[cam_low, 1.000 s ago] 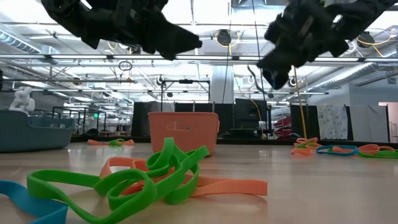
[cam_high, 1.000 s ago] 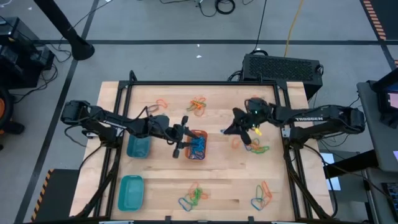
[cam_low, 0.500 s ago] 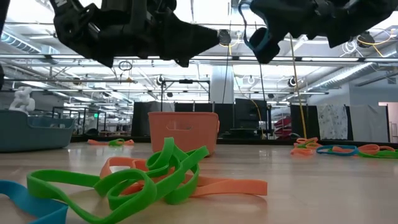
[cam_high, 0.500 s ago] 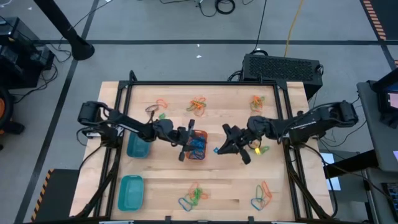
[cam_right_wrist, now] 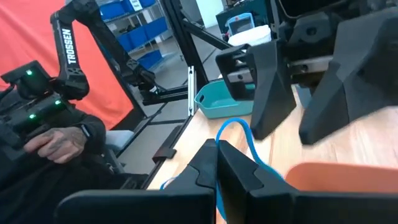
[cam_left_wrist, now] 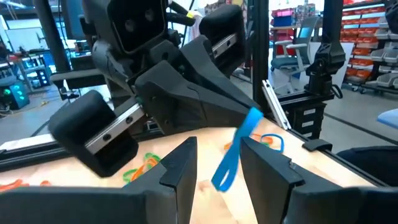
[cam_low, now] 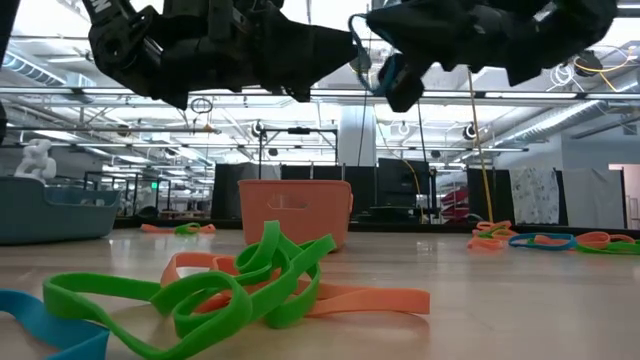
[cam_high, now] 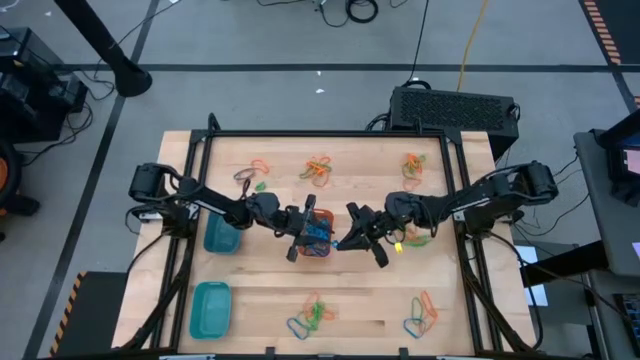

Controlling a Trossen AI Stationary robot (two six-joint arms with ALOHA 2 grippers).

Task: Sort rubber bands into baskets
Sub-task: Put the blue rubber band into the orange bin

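An orange basket (cam_high: 318, 235) stands mid-table, holding blue bands. My right gripper (cam_high: 342, 241) hovers level at its right rim, shut on a blue rubber band (cam_left_wrist: 239, 144). My left gripper (cam_high: 303, 225) faces it from the basket's left side, open and holding nothing; in the left wrist view the blue band shows between its fingers (cam_left_wrist: 184, 167), apart from them. A teal basket (cam_high: 222, 235) sits on the left. A rectangular teal basket (cam_high: 210, 308) lies at the near left. Loose rubber bands lie in heaps (cam_high: 312, 315), (cam_high: 318, 170). My right gripper pinches one end of the blue band's loop (cam_right_wrist: 244, 132) between its two shut fingertips. The fingers come in level from the table's right side. The band hangs slack below the fingertips (cam_low: 392, 72), lifted clear above the orange basket's (cam_low: 295, 210) rim.
More band heaps lie at the far right (cam_high: 412, 165), right of the right gripper (cam_high: 415, 238), near right (cam_high: 420, 318) and far left (cam_high: 258, 168). A black frame (cam_high: 330, 134) edges the table. In the right wrist view a person's hand (cam_right_wrist: 59, 144) shows beyond the table.
My right gripper has carried the blue band from the table's right part toward the left and near, to the orange basket, and has tipped toward level. It has stayed shut. My left gripper has shifted a little and tipped toward level beside the basket.
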